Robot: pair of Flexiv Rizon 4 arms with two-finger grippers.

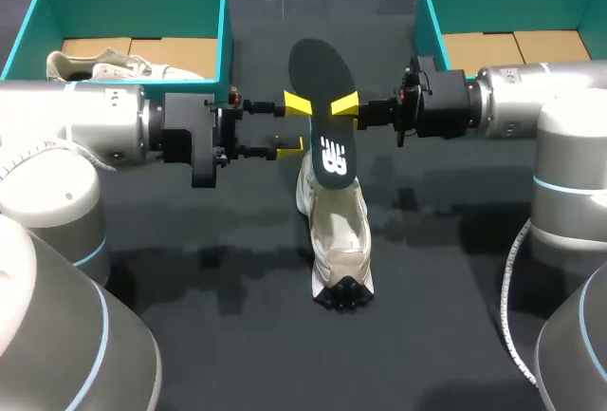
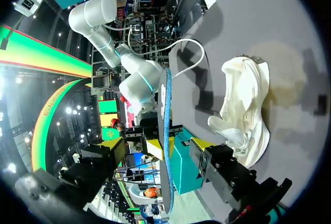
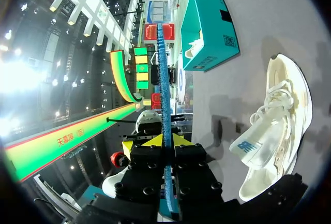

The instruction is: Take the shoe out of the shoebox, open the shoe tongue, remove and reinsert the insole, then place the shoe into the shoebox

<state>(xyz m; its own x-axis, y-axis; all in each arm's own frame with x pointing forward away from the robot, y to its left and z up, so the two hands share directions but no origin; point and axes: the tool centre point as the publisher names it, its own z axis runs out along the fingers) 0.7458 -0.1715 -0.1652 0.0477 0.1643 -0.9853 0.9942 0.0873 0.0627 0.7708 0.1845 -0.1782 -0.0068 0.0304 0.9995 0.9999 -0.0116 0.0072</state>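
A black insole (image 1: pixel 322 112) hangs tilted in the air above a cream shoe (image 1: pixel 339 235), which lies on the dark table with its toe toward the back. My right gripper (image 1: pixel 344 105) comes in from the right and is shut on the insole's edge; in the right wrist view the insole (image 3: pixel 164 79) stands edge-on between the yellow tips of that gripper (image 3: pixel 166 141). My left gripper (image 1: pixel 294 126) is open, with its fingers spread wide on either side of the insole (image 2: pixel 166 131) without touching it. The shoe (image 2: pixel 243 105) lies below both grippers.
A teal shoebox (image 1: pixel 226 41) at the back left holds another pale shoe (image 1: pixel 114 67). A second teal shoebox (image 1: pixel 422 17) stands at the back right with only cardboard showing inside. Both arms span the middle of the table.
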